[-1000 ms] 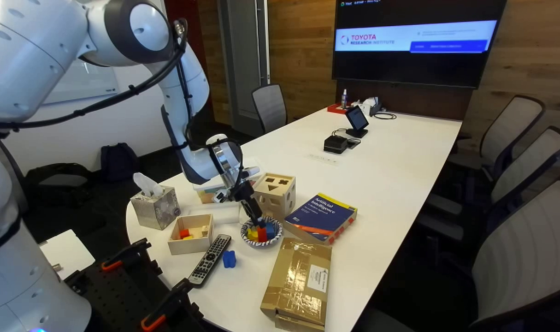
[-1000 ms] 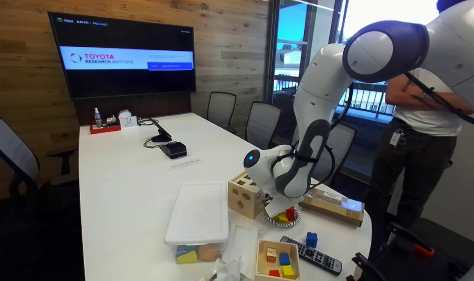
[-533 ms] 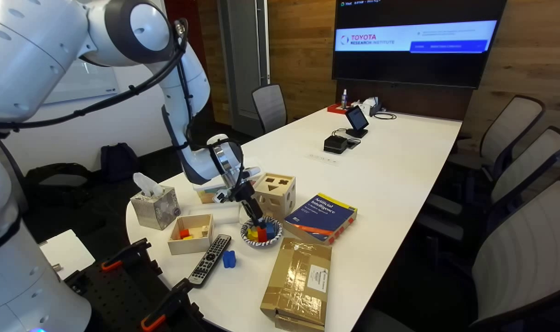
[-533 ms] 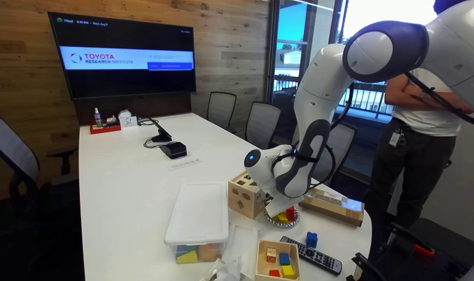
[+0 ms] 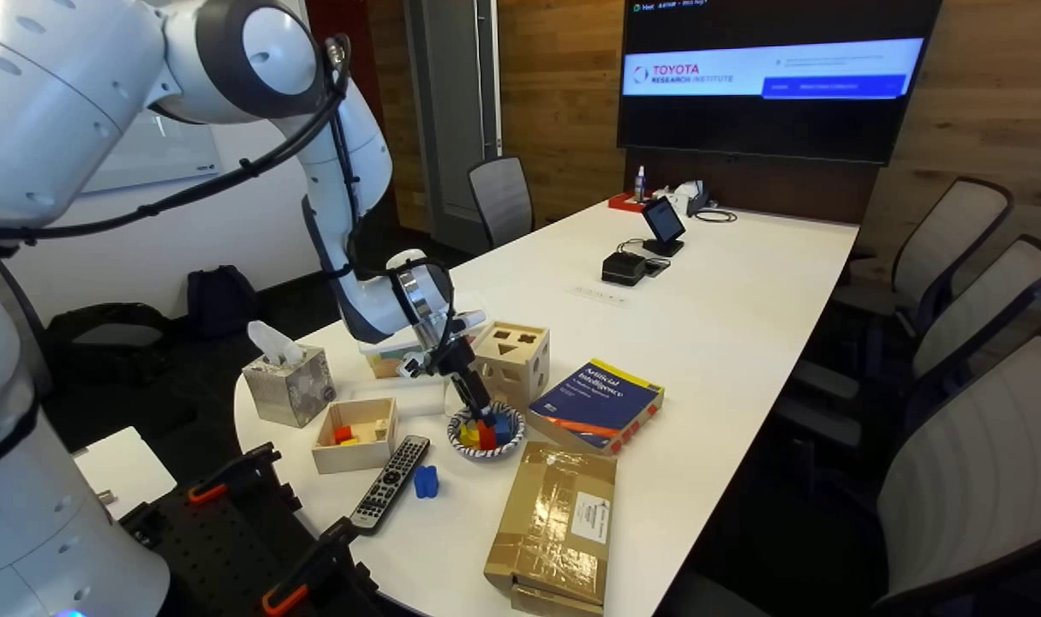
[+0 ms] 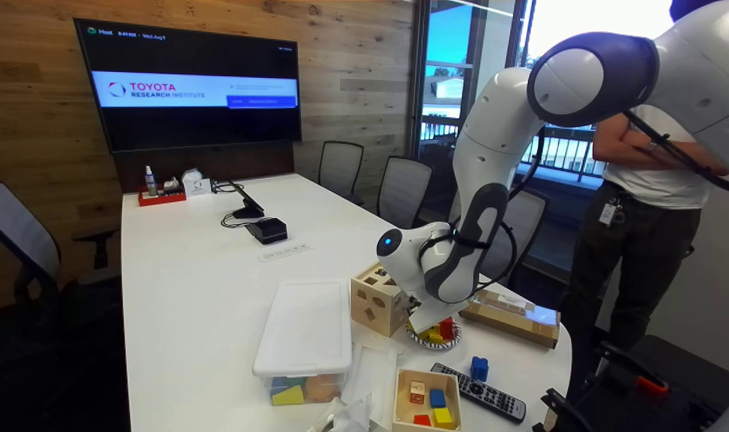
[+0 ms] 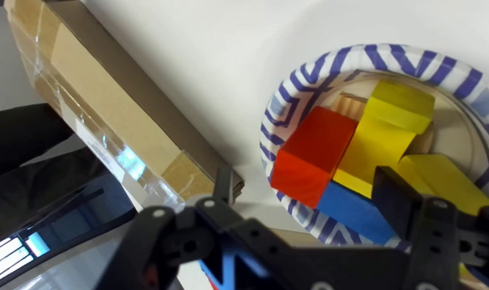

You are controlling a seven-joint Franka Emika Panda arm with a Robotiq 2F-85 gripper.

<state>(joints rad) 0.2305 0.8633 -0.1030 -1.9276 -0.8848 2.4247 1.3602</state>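
Gripper and bowl: in an exterior view, the gripper (image 5: 486, 418) slants from upper left, its tip at or just over the patterned bowl (image 5: 513, 446); the finger gap is too small to judge here.
Red block: just below the tip, the red block (image 5: 487, 437) sits in the bowl; whether touched or apart, I cannot tell.
Round the bowl: wooden cube (image 5: 511, 364) behind; book (image 5: 595, 398) and cardboard box (image 5: 554, 514) to the picture's right; remote (image 5: 391, 482) and loose blue piece (image 5: 427, 482) to the left.
Red block beside the wrist: in an exterior view, the red block (image 6: 446, 328) shows right of the pale wrist part (image 6: 434, 316), on the bowl's side nearer the cardboard box; the fingers are hidden.
Finger gap: in the wrist view, the fingers (image 7: 224, 181) stand wide apart, nothing clamped.
Finger placing: the picture's left one shows outside the bowl, near the box corner; the right one overlaps the blue block (image 7: 355, 211) and yellow blocks (image 7: 375, 149).
Red block's lie: between the fingers in the picture and a little ahead; its longer edges run steeply from upper right to lower left, crossing the finger-to-finger line at a slant.
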